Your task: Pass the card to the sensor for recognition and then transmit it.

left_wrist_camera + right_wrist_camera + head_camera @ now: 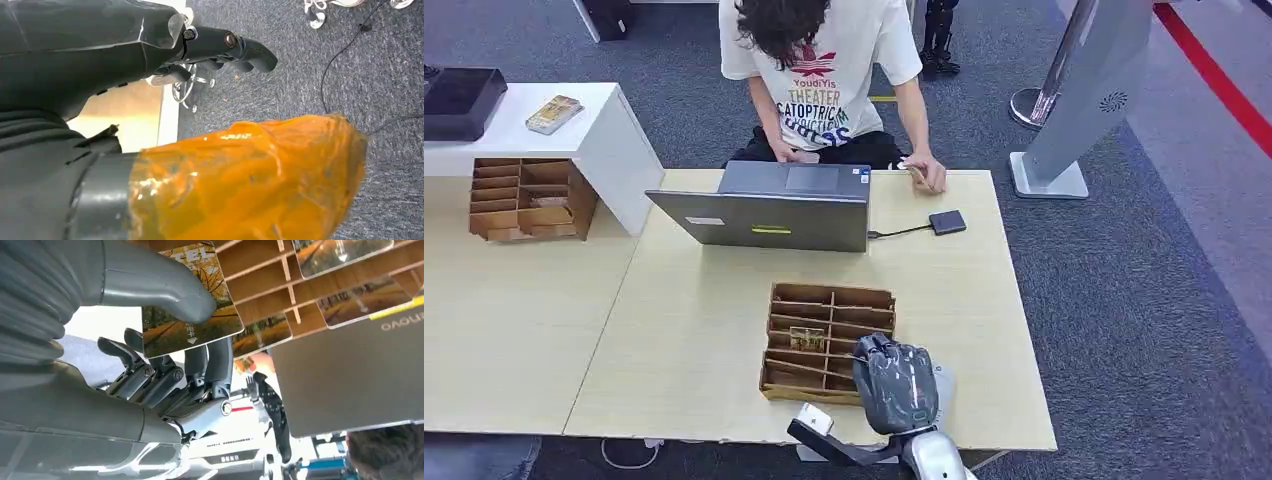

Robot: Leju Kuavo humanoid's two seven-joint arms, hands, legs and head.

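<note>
Right hand (896,385) at the near right corner of the wooden card rack (827,342), pinching a card (192,305) between thumb (155,282) and fingers (215,360); the card bears an autumn-tree print. Further cards stand in the rack's slots. Beyond the rack on the tabletop (674,330): an open laptop (769,208), cabled to a small dark sensor (947,221). A person (824,80) sits behind. Left hand (220,47) hangs over carpet, fingers nearly straight, holding nothing.
</note>
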